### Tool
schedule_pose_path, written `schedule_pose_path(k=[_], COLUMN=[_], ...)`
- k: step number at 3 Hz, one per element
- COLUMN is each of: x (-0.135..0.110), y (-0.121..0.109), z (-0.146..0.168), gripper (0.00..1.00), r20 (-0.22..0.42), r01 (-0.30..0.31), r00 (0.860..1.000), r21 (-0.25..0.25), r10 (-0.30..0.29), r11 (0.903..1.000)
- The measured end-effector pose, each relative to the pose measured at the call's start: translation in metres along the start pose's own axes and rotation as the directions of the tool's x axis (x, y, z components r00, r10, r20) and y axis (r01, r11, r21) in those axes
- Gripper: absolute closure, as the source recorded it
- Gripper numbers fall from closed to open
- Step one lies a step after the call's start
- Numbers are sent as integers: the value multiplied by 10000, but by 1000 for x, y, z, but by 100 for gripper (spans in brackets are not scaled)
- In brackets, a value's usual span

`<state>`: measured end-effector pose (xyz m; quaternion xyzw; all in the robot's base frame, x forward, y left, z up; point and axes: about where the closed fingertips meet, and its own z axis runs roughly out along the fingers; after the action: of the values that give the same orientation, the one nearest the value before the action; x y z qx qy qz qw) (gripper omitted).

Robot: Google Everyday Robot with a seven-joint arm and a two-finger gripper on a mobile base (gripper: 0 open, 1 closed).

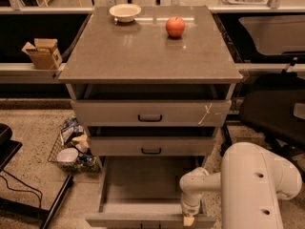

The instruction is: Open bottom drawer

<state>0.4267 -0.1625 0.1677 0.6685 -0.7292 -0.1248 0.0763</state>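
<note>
Office-like workroom: drawer cabinet (147,51), black chair (271,109), speckled floor (28,128); gripper (188,219) at front of bottom drawer (143,185).

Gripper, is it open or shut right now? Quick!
Gripper: cannot be told. It is down at the front right edge of the pulled-out bottom drawer.
</note>
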Motion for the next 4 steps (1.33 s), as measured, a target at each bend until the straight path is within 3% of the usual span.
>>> schedule_pose_path(k=[1, 3, 4], x=[3, 13, 12], y=[7, 47, 47], z=[0, 9, 9], gripper=[100, 100, 100], r20=[24, -80, -79], r01=[-78, -152, -152], r00=[10000, 9999, 9999], r21=[-143, -1277, -1278], r10=[78, 143, 143], r11=[9999, 9917, 9917])
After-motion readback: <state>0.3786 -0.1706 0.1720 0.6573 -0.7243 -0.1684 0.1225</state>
